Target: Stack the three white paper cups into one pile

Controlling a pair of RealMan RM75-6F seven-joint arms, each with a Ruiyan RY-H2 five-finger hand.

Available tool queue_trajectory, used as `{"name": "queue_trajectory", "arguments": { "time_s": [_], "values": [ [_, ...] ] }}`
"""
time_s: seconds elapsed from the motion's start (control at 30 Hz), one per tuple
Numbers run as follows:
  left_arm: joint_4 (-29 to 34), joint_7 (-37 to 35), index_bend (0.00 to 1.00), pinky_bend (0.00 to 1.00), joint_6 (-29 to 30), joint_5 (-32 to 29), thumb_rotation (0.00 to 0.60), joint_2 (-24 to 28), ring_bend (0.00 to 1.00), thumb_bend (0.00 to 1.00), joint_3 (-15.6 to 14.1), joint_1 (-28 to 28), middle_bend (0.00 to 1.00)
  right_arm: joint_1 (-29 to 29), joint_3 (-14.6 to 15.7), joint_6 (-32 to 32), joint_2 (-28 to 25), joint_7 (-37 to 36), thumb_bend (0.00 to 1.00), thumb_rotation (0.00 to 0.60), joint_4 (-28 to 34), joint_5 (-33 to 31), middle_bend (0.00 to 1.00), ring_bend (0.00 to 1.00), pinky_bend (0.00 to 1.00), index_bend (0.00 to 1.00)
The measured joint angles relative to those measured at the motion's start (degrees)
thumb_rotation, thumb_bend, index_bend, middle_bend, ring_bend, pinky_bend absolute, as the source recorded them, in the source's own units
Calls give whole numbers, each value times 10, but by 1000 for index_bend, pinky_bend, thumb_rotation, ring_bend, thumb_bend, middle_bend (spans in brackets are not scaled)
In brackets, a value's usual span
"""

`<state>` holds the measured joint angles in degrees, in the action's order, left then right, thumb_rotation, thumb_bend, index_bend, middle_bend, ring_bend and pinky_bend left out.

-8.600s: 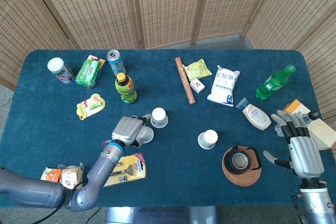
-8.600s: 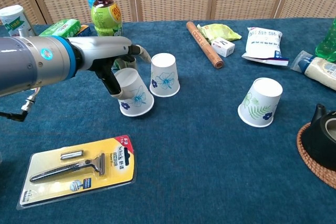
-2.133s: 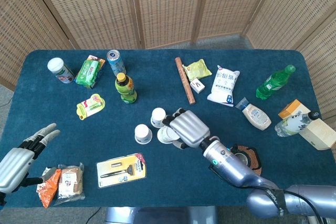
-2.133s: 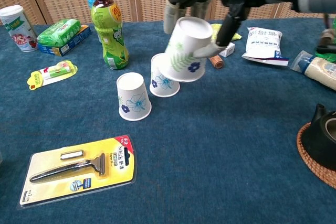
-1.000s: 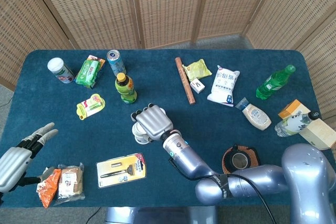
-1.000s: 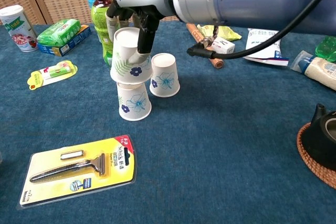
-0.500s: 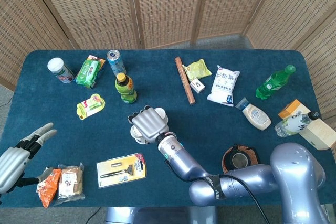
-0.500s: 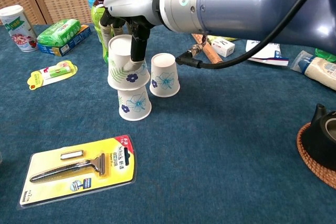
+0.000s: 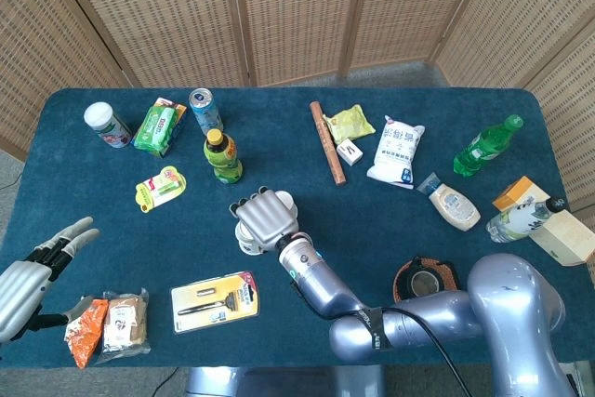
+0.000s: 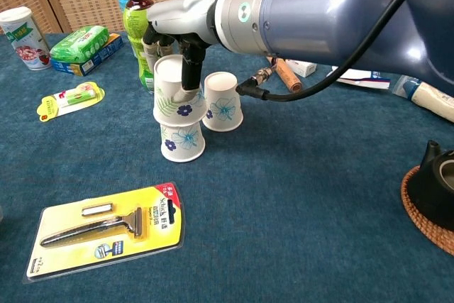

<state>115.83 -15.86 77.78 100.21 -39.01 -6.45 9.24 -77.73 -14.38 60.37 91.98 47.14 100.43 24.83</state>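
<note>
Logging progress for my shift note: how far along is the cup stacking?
Roughly halfway. The right hand holds the fern-print cup, still being lowered over the blue-flower cup and not released. The third cup stands alone just right of the pile and must go on next. The left hand is open, away near the table edge.

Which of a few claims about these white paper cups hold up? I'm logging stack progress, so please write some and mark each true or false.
1. The right hand holds the leaf-print white paper cup over the lower flower-print cup. True.
2. All three cups form one pile. False: the second flower-print cup stands alone beside it.
3. The left hand holds a cup. False: it is empty.
4. The packaged razor lies in front of the cups. True.
</note>
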Motion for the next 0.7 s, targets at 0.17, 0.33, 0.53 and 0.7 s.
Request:
{"name": "queue_trajectory", "arguments": {
  "time_s": [0.17,0.33,0.53,0.7],
  "values": [
    [0,0,41,152,-2,-1,600,0,0,370,1,1,0,-2,1,0,-5,6,306,600,11,-15,278,347,304,85],
    [0,0,41,152,-2,-1,600,0,0,370,1,1,0,-7,1,-2,-14,13,302,600,26,-29,211,319,303,40],
    [-1,-2,41,152,-1,0,600,0,0,370,1,0,0,-5,1,-2,-22,5,300,600,39,-28,188,309,303,51],
    [-2,-6,41,152,-2,-1,600,1,0,370,1,1,0,8,6,3,-42,-7,300,600,60,9,200,309,304,114]
  ]
}}
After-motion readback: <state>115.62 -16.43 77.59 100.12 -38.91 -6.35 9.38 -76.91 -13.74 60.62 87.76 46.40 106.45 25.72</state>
